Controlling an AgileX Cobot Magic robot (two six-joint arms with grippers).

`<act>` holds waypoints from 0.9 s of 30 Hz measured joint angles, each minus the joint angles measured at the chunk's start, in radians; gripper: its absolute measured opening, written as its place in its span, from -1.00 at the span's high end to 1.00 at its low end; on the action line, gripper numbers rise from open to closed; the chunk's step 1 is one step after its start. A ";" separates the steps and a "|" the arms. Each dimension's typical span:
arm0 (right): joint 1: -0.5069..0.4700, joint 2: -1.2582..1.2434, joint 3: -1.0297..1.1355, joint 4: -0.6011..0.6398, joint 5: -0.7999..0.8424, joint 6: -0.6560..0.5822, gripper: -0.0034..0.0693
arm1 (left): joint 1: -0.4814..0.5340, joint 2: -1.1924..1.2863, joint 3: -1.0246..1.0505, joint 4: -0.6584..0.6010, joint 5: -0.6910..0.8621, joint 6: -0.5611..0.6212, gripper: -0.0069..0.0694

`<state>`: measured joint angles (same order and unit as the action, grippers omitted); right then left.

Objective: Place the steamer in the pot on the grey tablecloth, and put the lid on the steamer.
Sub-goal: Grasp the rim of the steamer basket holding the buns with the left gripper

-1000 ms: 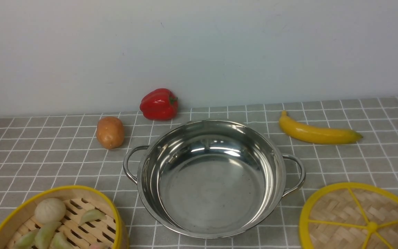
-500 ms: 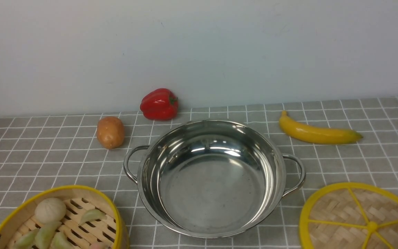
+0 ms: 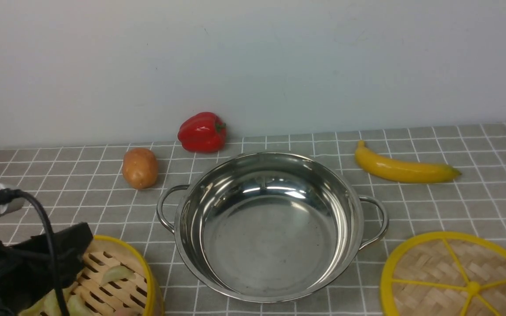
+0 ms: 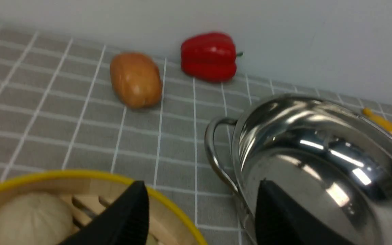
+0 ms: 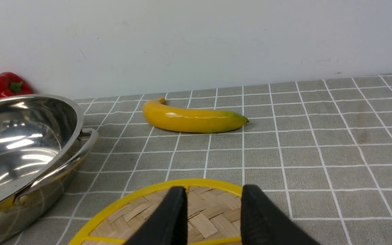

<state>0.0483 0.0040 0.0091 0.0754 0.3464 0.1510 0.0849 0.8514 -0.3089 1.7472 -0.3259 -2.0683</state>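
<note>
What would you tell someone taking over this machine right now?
Left gripper: jaws open over the steamer, holding nothing.
Right gripper: jaws open over the lid, empty.
Pot: empty, in the middle of the tablecloth; steamer to its left, lid to its right, both on the tablecloth.
Done: nothing placed yet.
Left to do: grasp steamer, set it in pot, put lid on top.

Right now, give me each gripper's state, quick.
Left gripper: open, empty, at the steamer.
Right gripper: open, empty, by the lid.
</note>
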 joint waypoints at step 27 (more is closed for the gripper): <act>0.000 0.000 0.000 0.000 -0.001 0.000 0.24 | 0.309 0.106 -0.217 0.008 0.074 0.156 -0.23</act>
<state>0.0483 0.0040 0.0091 0.0754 0.3454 0.1510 0.3943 0.9571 -0.5256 1.7547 -0.2519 -1.9119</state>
